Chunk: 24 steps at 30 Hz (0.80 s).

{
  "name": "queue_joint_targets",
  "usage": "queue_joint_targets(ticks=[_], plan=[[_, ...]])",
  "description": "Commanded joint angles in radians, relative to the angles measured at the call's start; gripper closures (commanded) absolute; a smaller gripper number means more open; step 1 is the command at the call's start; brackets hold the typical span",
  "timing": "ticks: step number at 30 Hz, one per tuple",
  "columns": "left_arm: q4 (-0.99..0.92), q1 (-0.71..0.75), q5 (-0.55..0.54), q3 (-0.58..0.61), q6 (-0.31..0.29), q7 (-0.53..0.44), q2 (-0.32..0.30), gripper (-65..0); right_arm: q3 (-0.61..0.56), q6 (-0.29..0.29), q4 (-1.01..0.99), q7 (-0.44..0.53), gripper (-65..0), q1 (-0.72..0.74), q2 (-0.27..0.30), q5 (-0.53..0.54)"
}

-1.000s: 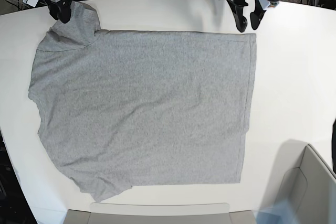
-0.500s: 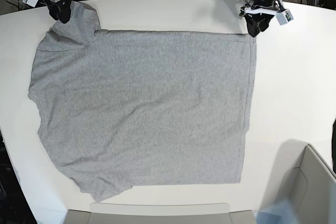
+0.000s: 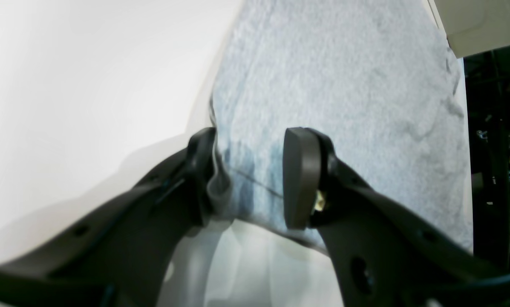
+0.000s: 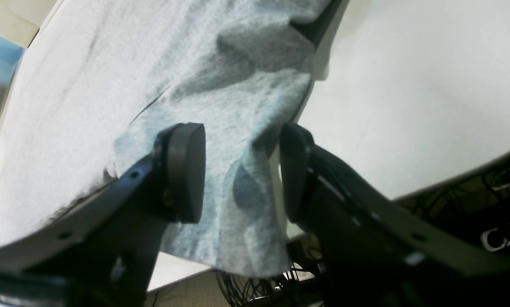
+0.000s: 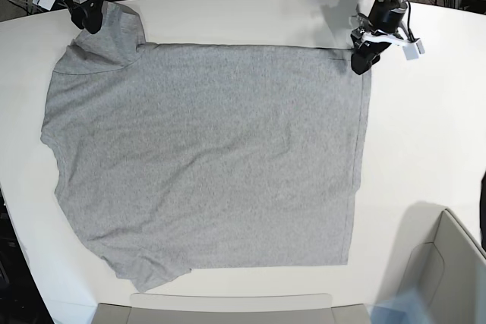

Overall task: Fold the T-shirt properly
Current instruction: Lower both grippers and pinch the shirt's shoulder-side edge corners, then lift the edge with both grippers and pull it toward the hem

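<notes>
White table (image 5: pixel 425 134) fills the base view, with the T-shirt (image 5: pixel 205 157) spread flat across most of it, plain grey side up, no print visible. Hem edge runs down the shirt's right side in that view, sleeves and shoulder end toward the left; one sleeve at top left is bunched up into a raised fold, the other sleeve lies flat near the bottom left. A light-coloured bin (image 5: pixel 448 271) sits at the bottom right corner, apart from the shirt, and a low beige edge (image 5: pixel 213 310) runs along the bottom just below the shirt. Left gripper (image 5: pixel 361 57) is down at the shirt's top right corner; wrist view shows its jaws spread, straddling the corner, with one finger (image 3: pixel 201 170) against the fabric edge and the other pad (image 3: pixel 299 179) over the cloth, with a clear gap between them, not pinching. Right gripper (image 5: pixel 85 13) is at the bunched sleeve top left; its wrist view shows the jaws spread either side of a loose fold of grey fabric hanging past the table edge, pad (image 4: pixel 186 170) beside the cloth, not closed on it.
</notes>
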Motion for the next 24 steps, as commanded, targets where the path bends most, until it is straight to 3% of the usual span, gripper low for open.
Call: queue_joint_targets(ticks=[1, 3, 5, 10, 17, 21, 24], plan=[[0.003, 0.011, 0.006, 0.000, 0.010, 0.031, -0.005, -24.9, -0.001, -0.041, -0.010, -0.063, -28.7, -0.019, 0.007, 0.000], [0.003, 0.011, 0.006, 0.003, 0.009, 0.032, -0.005, -23.7, -0.006, -0.041, -0.008, -0.063, -28.4, -0.019, 0.007, 0.000], [0.003, 0.011, 0.007, 0.006, 0.007, 0.037, -0.005, -18.2, -0.009, -0.041, -0.005, -0.064, -23.5, -0.019, 0.007, -0.001], [-0.016, 0.011, 0.007, 0.003, 0.012, 0.037, -0.008, 0.0, -0.001, -0.041, -0.004, -0.064, 0.0, -0.019, 0.007, 0.000], [-0.016, 0.043, 0.007, -0.011, 0.004, 0.031, -0.011, 0.0, 0.057, -0.041, 0.024, -0.054, 0.0, -0.075, -0.007, 0.003], [-0.008, 0.092, 0.006, -0.052, 0.000, 0.029, -0.011, 0.0, 0.138, -0.040, 0.089, -0.054, 0.0, -0.121, -0.063, -0.001], [0.032, 0.138, 0.006, -0.086, -0.046, 0.029, -0.010, 0.0, 0.175, -0.004, 0.127, -0.061, 0.0, -0.145, -0.073, -0.001]])
